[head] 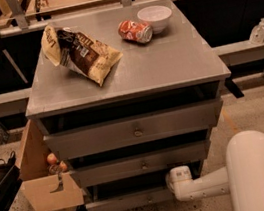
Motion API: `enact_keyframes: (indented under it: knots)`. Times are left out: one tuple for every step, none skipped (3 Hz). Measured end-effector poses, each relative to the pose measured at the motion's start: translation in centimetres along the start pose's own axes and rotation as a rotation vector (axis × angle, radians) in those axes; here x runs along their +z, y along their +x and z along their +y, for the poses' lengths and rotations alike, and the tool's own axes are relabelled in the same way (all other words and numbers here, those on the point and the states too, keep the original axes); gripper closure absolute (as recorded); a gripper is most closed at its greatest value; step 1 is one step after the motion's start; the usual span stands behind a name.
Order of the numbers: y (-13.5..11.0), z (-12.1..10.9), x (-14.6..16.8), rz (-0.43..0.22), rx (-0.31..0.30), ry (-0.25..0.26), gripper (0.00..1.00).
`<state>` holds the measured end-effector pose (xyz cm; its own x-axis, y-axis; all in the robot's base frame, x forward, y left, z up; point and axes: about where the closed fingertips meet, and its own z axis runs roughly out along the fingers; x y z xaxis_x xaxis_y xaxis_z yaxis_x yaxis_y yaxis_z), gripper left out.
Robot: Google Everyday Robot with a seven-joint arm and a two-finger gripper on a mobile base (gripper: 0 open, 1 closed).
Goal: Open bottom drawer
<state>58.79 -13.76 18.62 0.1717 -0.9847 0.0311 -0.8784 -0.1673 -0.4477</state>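
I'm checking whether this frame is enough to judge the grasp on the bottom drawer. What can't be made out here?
All in the camera view:
1. Tool, low at the bottom drawer's right end: its contact with the drawer, hidden by the arm's white wrist.
2. Bottom drawer: its right end, behind the arm; its inside, under the middle drawer.
3. Cardboard box left of the cabinet: most contents, behind its own wall.
4. Arm: its base, cut off by the lower right corner.
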Motion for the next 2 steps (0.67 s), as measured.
enact_keyframes:
  knots:
    - [0.0, -0.01, -0.01, 0.0, 0.0, 0.0, 1.0]
    - [0.0, -0.03, -0.06, 0.0, 0.0, 0.0, 1.0]
